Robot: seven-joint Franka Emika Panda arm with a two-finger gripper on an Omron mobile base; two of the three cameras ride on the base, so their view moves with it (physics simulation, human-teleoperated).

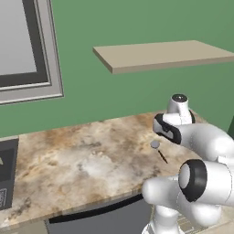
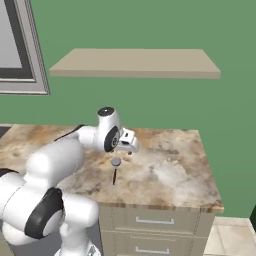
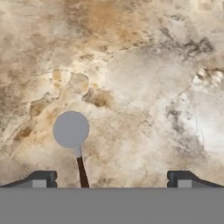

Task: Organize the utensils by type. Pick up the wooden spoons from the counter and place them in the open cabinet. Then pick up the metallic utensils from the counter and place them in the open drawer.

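Note:
A metallic utensil (image 3: 71,129) with a round grey head and a thin black handle lies flat on the marbled counter (image 3: 131,65). It also appears as the utensil (image 1: 155,145) in the left base view and the utensil (image 2: 116,162) in the right base view. My gripper (image 3: 113,180) hangs open just above the counter, pointing down. The utensil's handle runs between the fingertips, close to the left one (image 3: 43,179). From the right base view the gripper (image 2: 127,149) sits just behind the grey head. The wooden spoons, the cabinet and the drawer are out of view.
A bare tan wall shelf (image 2: 135,62) hangs above the counter on the green wall. A grey window frame (image 1: 27,50) is at the far left. Beige drawer fronts with silver handles (image 2: 155,220) sit below the counter's front edge. The counter ends at its right edge (image 2: 212,175).

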